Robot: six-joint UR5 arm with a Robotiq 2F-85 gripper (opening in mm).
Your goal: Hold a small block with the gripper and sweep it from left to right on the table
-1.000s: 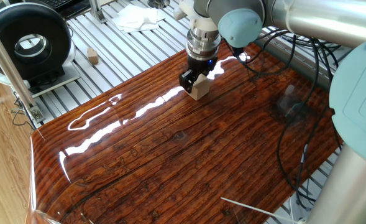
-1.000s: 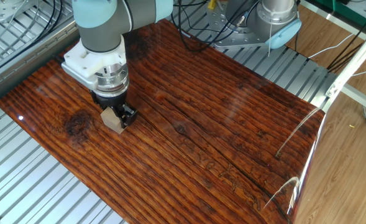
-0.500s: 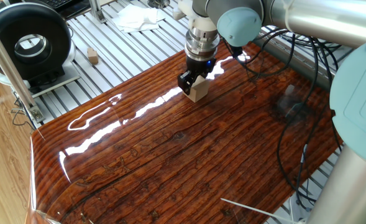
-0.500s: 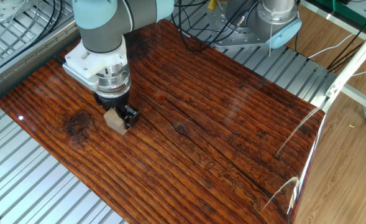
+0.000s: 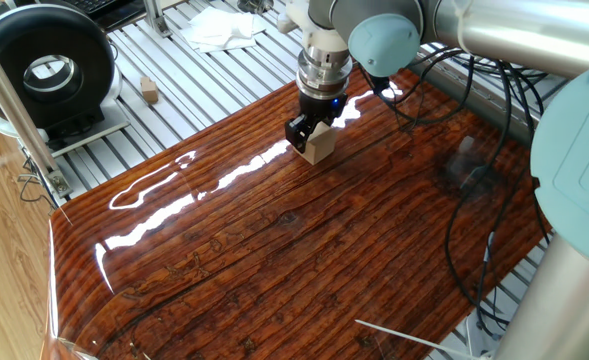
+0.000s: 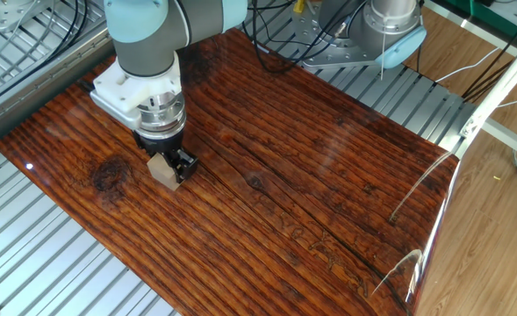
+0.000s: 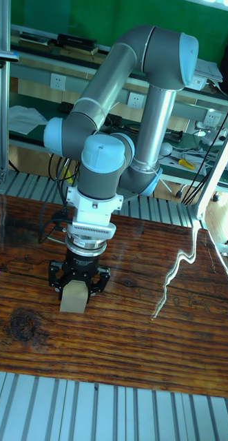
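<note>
The black two-finger gripper (image 5: 312, 131) on its silver cylindrical wrist points straight down over the large glossy dark reddish-brown wooden counter (image 5: 304, 250), near the edge that borders the ribbed aluminium slat frame (image 5: 184, 85); its short black fingers (image 7: 56, 274) are closed in on the small pale beige wooden cube (image 7: 74, 295), one to each side, so that the cube fills the gap between them; in the tall fixed view the cube's lower edge seems to meet the counter (image 7: 127, 324), though the glare makes it hard to be sure it is touching; in the other fixed view the gripper (image 6: 164, 164) hangs beneath a white flange and a grey-and-pale-blue arm joint, with the cube (image 6: 161, 170) showing just below and in front of the fingers (image 6: 184, 161), a dark knot in the counter's (image 6: 311, 202) grain lying near it toward the frame side; in one fixed view the cube (image 5: 320, 146) sits beside a long bright reflection running across the board; well apart from it, on the slat frame, lies a tinier brownish block (image 5: 150, 91); near that stand a black round fan-like device with a white centre (image 5: 46, 68) and a crumpled white cloth (image 5: 219, 29); black cables (image 5: 474, 190) trail over the far side of the counter.
</note>
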